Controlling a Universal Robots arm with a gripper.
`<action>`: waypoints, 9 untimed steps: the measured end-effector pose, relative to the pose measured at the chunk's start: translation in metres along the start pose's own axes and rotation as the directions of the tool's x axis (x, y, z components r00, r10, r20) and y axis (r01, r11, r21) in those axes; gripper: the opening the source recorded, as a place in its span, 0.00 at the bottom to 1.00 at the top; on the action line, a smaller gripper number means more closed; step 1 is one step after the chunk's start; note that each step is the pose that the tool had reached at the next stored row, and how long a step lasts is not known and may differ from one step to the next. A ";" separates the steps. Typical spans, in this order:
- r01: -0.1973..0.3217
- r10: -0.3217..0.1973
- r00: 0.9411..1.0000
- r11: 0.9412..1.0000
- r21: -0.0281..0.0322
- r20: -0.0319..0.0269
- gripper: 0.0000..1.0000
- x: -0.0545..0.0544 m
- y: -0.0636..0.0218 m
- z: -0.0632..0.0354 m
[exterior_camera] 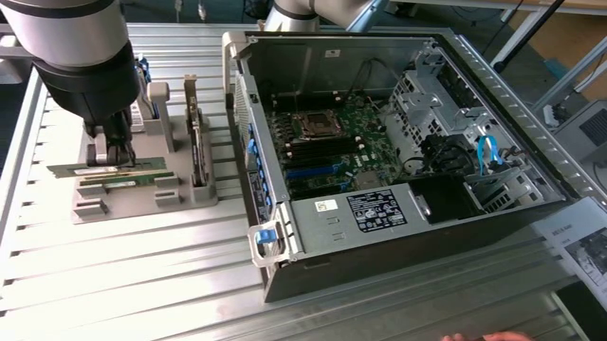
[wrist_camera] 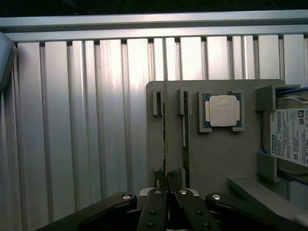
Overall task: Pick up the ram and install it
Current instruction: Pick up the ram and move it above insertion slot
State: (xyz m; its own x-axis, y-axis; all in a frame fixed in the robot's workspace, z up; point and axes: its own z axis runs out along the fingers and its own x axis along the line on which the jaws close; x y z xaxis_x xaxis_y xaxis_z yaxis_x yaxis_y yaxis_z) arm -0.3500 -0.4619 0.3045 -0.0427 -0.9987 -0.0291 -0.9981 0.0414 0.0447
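Observation:
The ram (exterior_camera: 71, 170) is a thin green stick held on edge above the grey holder (exterior_camera: 142, 206) at the exterior view's left. My gripper (exterior_camera: 118, 160) holds it from above, its fingers pressed against the stick's two faces. In the wrist view the ram (wrist_camera: 165, 120) shows edge-on, running away from the shut gripper (wrist_camera: 167, 185). A second green stick (exterior_camera: 128, 183) (wrist_camera: 186, 127) stands in the neighbouring slot. The open computer case (exterior_camera: 284, 234) lies to the exterior view's right, with the motherboard's memory slots (exterior_camera: 305, 153) exposed.
On the same holder sit a square silver processor (wrist_camera: 224, 110), a hard drive (wrist_camera: 288, 137) and an upright expansion card (exterior_camera: 197, 142). The ribbed metal table (exterior_camera: 142, 284) runs under everything. A person's fingers (exterior_camera: 484, 336) show at the bottom edge.

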 end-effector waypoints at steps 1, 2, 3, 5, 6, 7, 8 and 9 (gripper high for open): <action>0.000 0.000 1.000 1.000 0.000 0.000 0.12 0.000 0.0000 -0.0014; 0.000 0.000 1.000 1.000 0.000 0.000 0.12 0.000 0.0002 -0.0040; 0.000 0.000 1.000 1.000 0.000 0.000 0.12 0.000 0.0003 -0.0061; 0.000 0.000 1.000 1.000 0.000 0.000 0.12 0.000 0.0004 -0.0095; 0.000 0.000 1.000 1.000 0.000 0.000 0.12 0.000 0.0004 -0.0115; 0.000 0.000 1.000 1.000 0.000 0.000 0.12 0.000 0.0005 -0.0135; 0.000 0.000 1.000 1.000 0.000 0.000 0.12 0.000 0.0006 -0.0155; 0.000 0.000 1.000 1.000 0.000 0.000 0.12 -0.001 0.0007 -0.0175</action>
State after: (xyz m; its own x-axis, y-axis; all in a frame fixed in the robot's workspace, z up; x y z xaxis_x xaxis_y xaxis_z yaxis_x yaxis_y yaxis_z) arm -0.3499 -0.4619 0.3220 -0.0427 -0.9987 -0.0291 -0.9981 0.0414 0.0447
